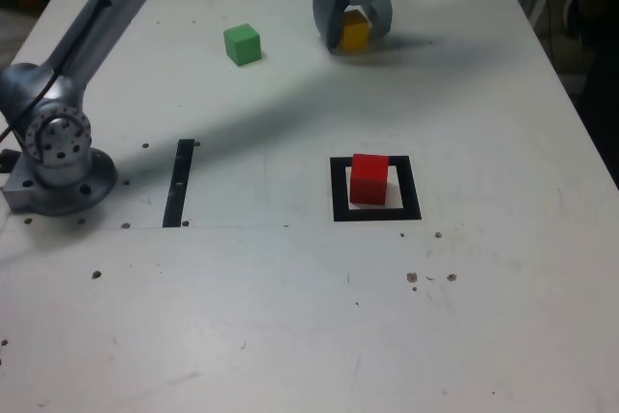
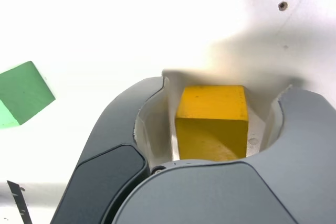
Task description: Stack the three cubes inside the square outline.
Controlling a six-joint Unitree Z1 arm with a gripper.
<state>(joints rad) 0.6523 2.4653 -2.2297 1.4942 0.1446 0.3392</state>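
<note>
The gripper (image 1: 353, 34) is down at the far side of the white table (image 1: 290, 316), its two grey jaws spread around the yellow cube (image 1: 355, 34); in the wrist view the yellow cube (image 2: 212, 121) sits between the jaws with pale gaps on both sides, so the jaws look parted round it rather than pressed against it, and whether the cube rests on the table I cannot tell. To the exterior view's left of the gripper, well apart, the green cube (image 1: 243, 44) sits alone on the table, slightly turned. Nearer the camera, the red cube (image 1: 368, 179) stands inside the square outline (image 1: 338, 191), on its white centre toward the near edge. Further to the exterior view's left lies a straight black tape strip (image 1: 179, 183), and beyond it the arm's round grey base (image 1: 60, 157).
</note>
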